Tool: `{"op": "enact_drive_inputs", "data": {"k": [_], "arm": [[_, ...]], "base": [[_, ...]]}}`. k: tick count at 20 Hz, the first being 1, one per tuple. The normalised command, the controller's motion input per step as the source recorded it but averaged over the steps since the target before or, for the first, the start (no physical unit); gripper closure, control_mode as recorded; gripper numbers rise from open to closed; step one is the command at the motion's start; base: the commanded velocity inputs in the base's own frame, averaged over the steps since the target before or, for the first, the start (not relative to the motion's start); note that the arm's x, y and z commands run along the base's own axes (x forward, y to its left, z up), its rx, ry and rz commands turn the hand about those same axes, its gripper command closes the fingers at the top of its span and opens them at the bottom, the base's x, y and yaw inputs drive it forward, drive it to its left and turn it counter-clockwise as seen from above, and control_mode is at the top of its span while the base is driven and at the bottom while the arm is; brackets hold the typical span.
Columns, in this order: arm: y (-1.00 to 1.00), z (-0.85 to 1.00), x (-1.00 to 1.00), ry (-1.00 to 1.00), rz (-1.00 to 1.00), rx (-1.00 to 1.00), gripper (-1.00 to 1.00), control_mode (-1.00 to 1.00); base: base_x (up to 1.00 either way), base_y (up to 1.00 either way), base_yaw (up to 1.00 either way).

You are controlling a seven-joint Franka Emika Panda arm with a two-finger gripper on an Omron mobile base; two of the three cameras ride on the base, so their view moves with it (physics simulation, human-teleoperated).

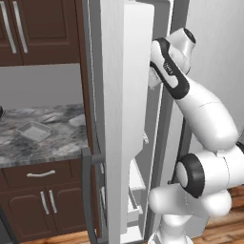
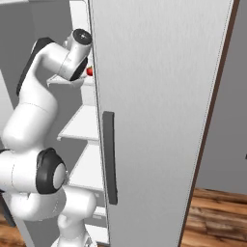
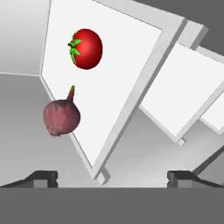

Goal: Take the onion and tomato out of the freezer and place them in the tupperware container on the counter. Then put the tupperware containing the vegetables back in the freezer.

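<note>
While door hides most of tomato [image 2: 89, 71] | gripper [image 3: 112, 177] spread, empty

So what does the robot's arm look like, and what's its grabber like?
The arm is smooth, glossy white, made of fat rounded segments like sausages. Its joints are ringed with black bands, and a black patch near the wrist carries small pale lettering too tiny to read. No cables show. The gripper has two small dark, blocky finger tips.
</note>
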Motion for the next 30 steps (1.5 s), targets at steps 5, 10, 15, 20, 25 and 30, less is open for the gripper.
{"op": "enact_drive_inputs", "data": {"k": [5, 10, 15, 20, 25, 30], "arm": [[0.31, 0.00, 0.30, 0.10, 0.03, 0.10, -1.00, -1.00], [0.35, -0.01, 0.26, 0.00, 0.00, 0.00, -1.00, -1.00], [0.17, -0.06, 0.44, 0.00, 0.00, 0.00, -1.00, -1.00], [0.20, -0.10, 0.46, 0.00, 0.00, 0.00, -1.00, -1.00], [0.18, -0.12, 0.49, 0.00, 0.00, 0.00, -1.00, -1.00], [0.08, -0.09, 0.33, 0.00, -0.02, 0.00, -1.00, -1.00]], "base": [[0.00, 0.00, 0.00], [0.00, 0.00, 0.00], [0.00, 0.00, 0.00], [0.00, 0.00, 0.00], [0.00, 0.00, 0.00], [0.00, 0.00, 0.00]]}}
